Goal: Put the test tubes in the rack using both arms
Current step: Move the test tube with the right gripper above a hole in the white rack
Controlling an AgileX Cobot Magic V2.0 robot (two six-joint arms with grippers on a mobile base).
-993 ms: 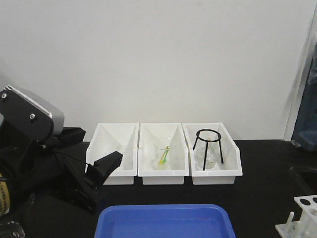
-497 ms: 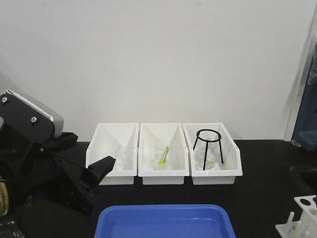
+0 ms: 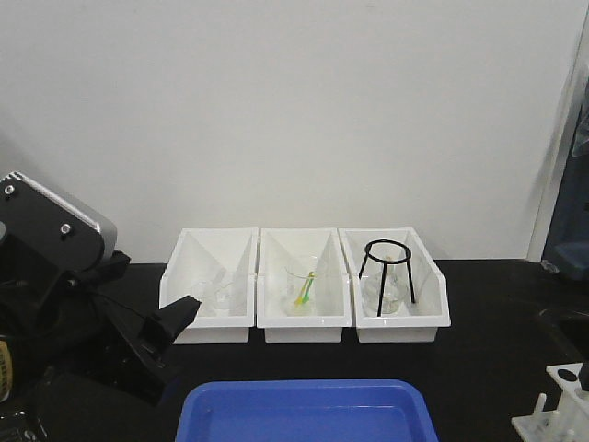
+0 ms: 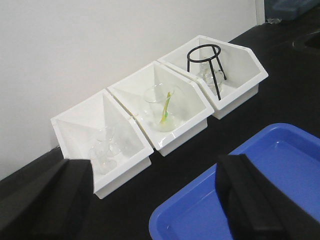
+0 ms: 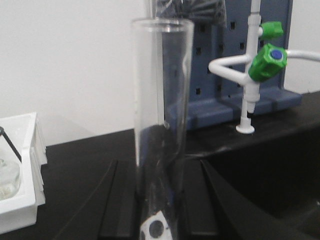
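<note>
On the bench (image 3: pixel 479 368), far right, we see the rack (image 3: pixel 563 405). Right hand (image 5: pixel 160 205) grips one tube (image 5: pixel 161 100) upright. Left hand (image 4: pixel 157 167) is wide open near the bins (image 4: pixel 182 131).

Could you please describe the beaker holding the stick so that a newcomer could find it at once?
Three white bins stand in a row on the black table by the white wall. In the middle bin sits a clear beaker. It alone holds a green-yellow stick; the right bin has a black tripod stand.
</note>
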